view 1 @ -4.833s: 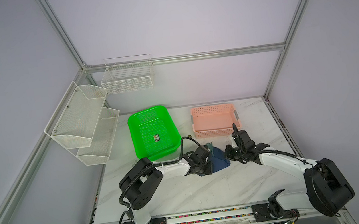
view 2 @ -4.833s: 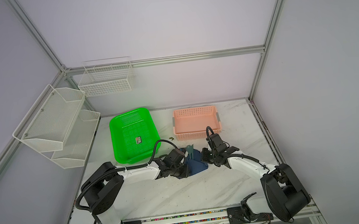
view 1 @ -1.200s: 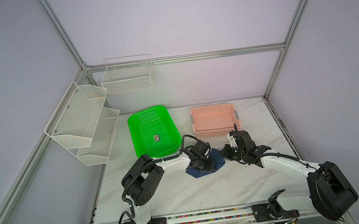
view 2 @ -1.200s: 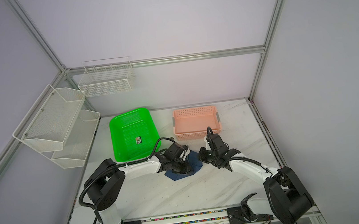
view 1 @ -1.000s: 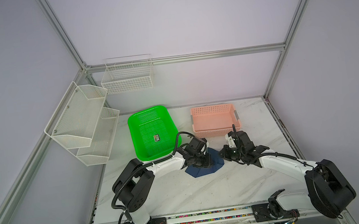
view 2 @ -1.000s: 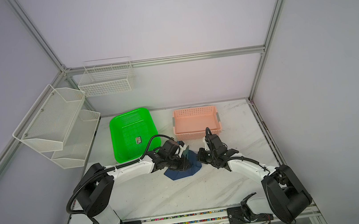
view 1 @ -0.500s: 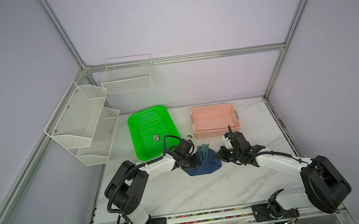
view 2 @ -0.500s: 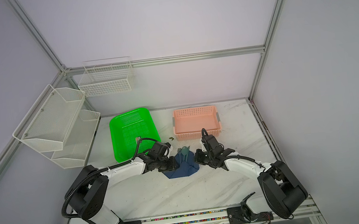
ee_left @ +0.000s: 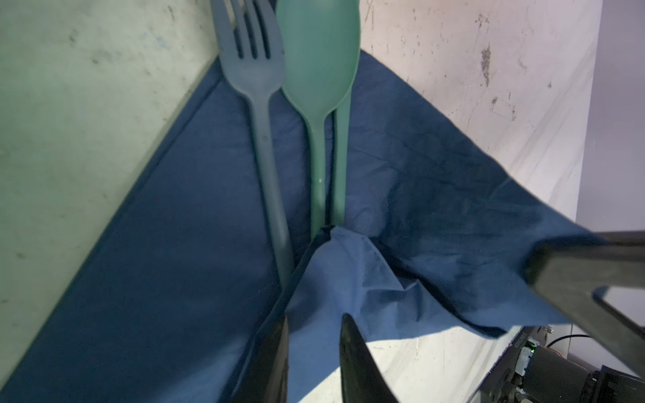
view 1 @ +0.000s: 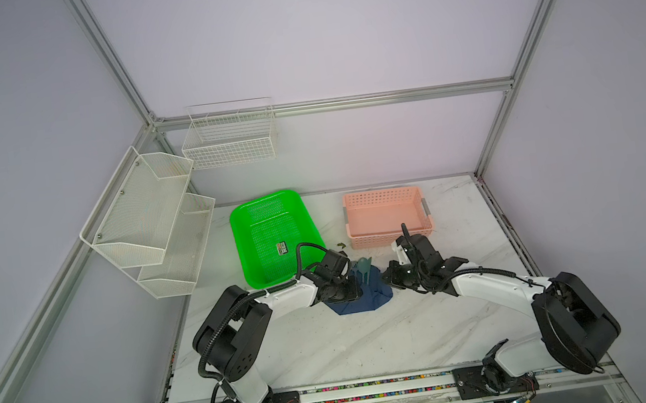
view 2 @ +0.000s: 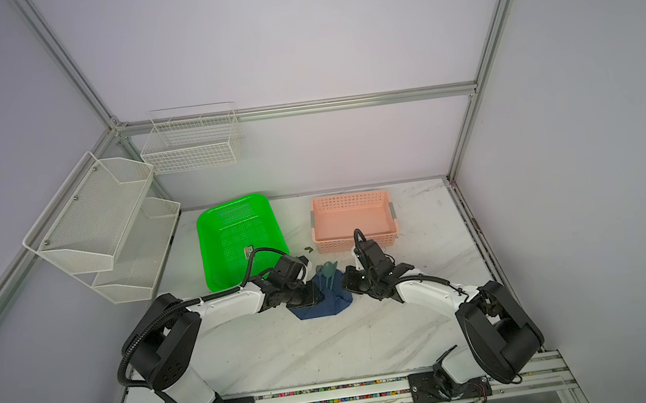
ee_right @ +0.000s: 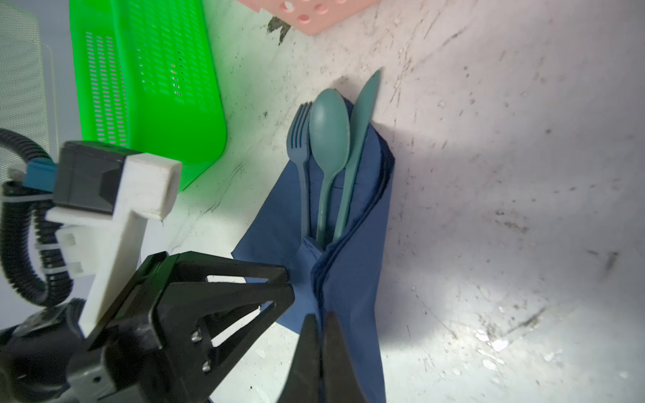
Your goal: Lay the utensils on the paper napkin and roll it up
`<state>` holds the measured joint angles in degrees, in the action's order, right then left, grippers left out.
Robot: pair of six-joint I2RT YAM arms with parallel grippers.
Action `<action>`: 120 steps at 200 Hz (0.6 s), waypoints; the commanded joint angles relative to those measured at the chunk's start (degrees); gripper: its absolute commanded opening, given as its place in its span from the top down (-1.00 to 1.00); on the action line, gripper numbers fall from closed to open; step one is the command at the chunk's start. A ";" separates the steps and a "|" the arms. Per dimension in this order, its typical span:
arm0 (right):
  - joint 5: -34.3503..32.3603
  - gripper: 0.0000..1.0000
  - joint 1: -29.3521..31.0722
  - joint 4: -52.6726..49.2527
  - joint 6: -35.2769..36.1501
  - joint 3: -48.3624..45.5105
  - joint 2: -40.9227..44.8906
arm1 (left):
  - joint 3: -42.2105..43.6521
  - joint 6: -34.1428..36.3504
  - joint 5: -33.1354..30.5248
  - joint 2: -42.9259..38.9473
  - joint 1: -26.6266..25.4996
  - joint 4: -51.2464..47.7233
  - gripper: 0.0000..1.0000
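The dark navy paper napkin (view 1: pixel 360 300) (view 2: pixel 325 304) lies mid-table, folded up around the handles of the teal utensils (view 1: pixel 363 266) (view 2: pixel 326 271). The fork (ee_left: pixel 254 80) (ee_right: pixel 298 136), the spoon (ee_left: pixel 319 59) (ee_right: pixel 330 129) and a slim third piece (ee_right: pixel 363 104) lie side by side, with their heads past the napkin's far edge. My left gripper (ee_left: pixel 314 317) (view 1: pixel 355 286) (ee_right: pixel 289 284) is part open at a raised fold at the napkin's near corner. My right gripper (ee_right: pixel 321 315) (view 1: pixel 385 276) is shut on the napkin's right-hand edge (ee_right: pixel 349 279).
A green basket (view 1: pixel 275 233) holding a small black card (view 1: pixel 283 248) stands behind the left gripper. A pink basket (view 1: pixel 386 215) stands behind the right one. White wire shelves (view 1: pixel 147 220) and a wire basket (view 1: pixel 230 138) hang on the walls. A small dark scrap (view 1: pixel 340 244) lies between the baskets.
Both grippers have shifted a little leftward, only the right one holding the napkin. Its sides have come up around the handles, so it looks narrower. The utensil heads now show past its far edge.
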<state>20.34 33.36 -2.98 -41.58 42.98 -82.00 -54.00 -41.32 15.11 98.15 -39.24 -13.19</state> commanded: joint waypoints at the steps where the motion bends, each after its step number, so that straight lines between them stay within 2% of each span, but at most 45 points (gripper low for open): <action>1: -1.01 0.94 0.84 0.79 -0.86 1.64 -0.62 | 1.13 0.80 -1.80 0.61 0.13 -0.53 0.47; 120: -1.02 0.95 4.89 3.76 -2.43 5.79 -5.76 | 1.90 1.15 -1.20 1.82 0.13 0.44 0.48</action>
<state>20.08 36.97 -1.30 -42.89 46.70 -86.13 -54.00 -40.91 14.13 99.68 -39.24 -13.76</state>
